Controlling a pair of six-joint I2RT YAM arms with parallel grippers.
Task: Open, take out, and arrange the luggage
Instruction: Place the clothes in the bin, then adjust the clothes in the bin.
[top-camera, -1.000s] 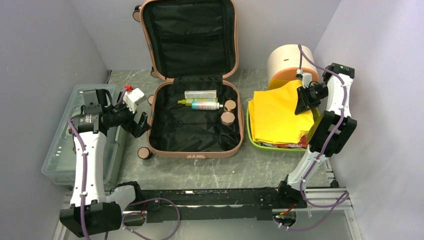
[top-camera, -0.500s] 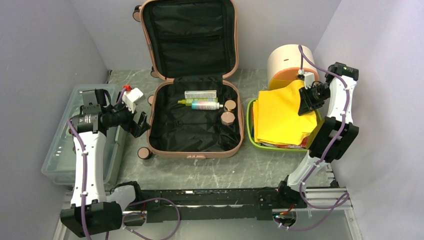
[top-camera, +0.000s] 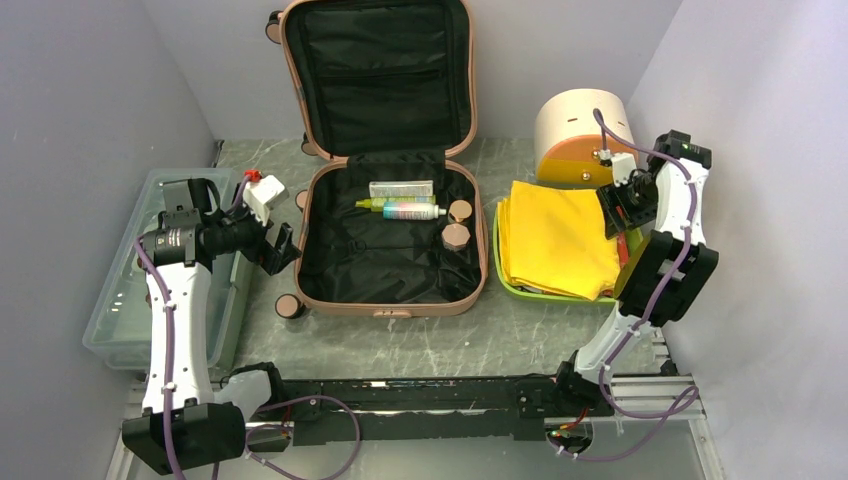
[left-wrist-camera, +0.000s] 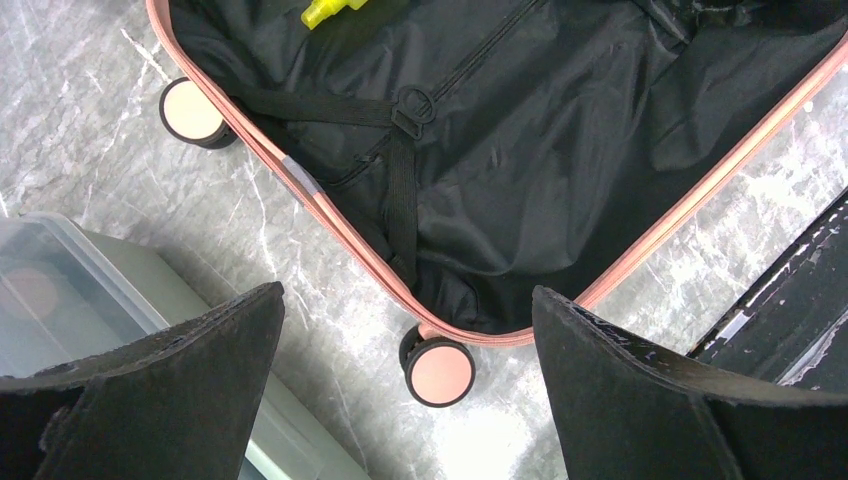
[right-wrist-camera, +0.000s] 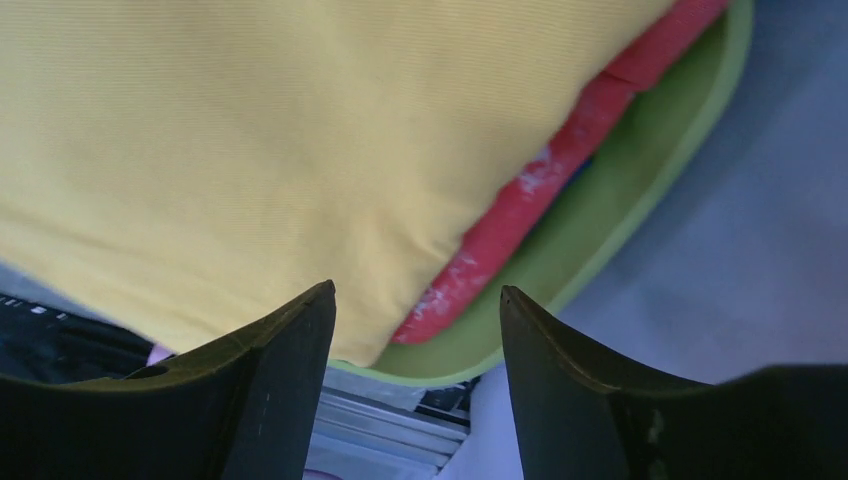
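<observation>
**Luggage open, mid-bench**

Left of luggage (top-camera: 370, 265): one clear bin (top-camera: 120, 300). Left gripper (top-camera: 282, 250) spread wide, empty, at luggage's left edge. Inside: two tubes (top-camera: 410, 211), labels unreadable; two round pucks (top-camera: 455, 236). Right of luggage: one green tray (top-camera: 520, 290), yellow cloth (top-camera: 555, 240); right gripper (top-camera: 612, 203) parted, empty.

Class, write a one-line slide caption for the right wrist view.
Open right gripper above a yellow cloth lying over a red item in the green tray.

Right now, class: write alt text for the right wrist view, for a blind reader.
A folded yellow cloth lies in a green tray, a red item showing under its edge. The right gripper hangs open above, empty.
</observation>
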